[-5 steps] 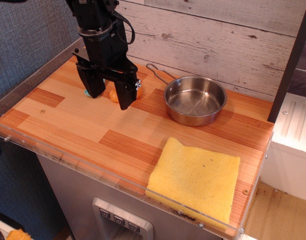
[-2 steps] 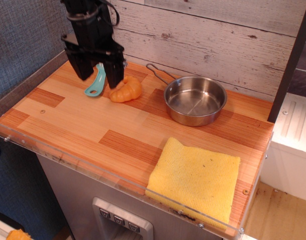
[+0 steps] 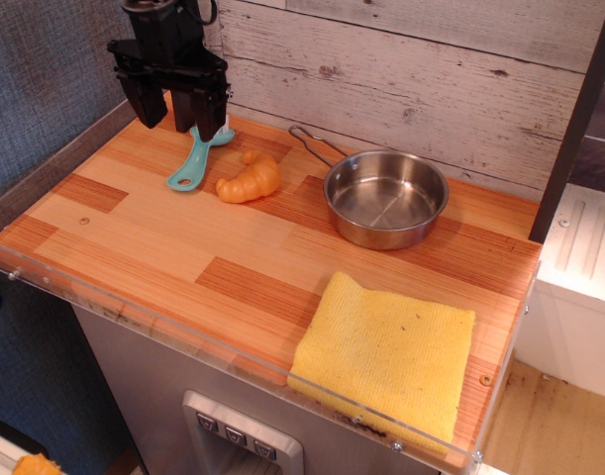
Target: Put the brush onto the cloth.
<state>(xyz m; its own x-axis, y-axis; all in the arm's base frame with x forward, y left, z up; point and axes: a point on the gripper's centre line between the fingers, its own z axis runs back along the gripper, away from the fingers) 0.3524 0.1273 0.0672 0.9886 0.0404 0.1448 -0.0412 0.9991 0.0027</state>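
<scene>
Presently the gripper (image 3: 176, 111) hung over the far left corner of the wooden counter (image 3: 183, 247), jaws parted and grasping nothing. The brush (image 3: 195, 160) lay flat on the counter beneath it, loop end toward the front left, its head partly hidden behind the right-hand finger; contact between finger and brush could not be determined. An orange croissant toy (image 3: 248, 179) sat just beside the brush handle. A steel pan (image 3: 386, 198) stood further right, its wire handle pointing toward the back wall. The cloth (image 3: 386, 354) lay folded at the front right corner, well apart from the brush.
</scene>
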